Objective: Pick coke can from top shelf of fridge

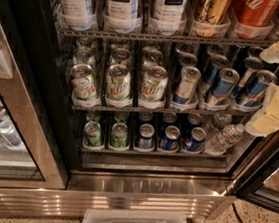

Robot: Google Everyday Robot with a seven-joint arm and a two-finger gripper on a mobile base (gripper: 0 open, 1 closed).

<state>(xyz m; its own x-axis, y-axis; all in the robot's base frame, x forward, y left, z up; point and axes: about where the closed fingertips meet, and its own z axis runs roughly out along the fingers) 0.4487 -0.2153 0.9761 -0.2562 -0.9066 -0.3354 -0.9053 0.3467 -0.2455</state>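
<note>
- The fridge (146, 187) stands open, with its racks of drinks in full view.
- The top shelf (138, 34) runs across the upper part of the view. Tea bottles (122, 1) fill its left side, and a gold-tan can (212, 6) sits to their right.
- The hand (277, 104) hangs at the right edge, below the top shelf and apart from it. It is wide open. Nothing red shows in it.
- The coke can (254, 8) stands in a cup holder on the top shelf, just right of the gold-tan can.
- By my judgement no grasp is made yet. Reaching up, closing on the can and drawing it out are all left to do.
</note>
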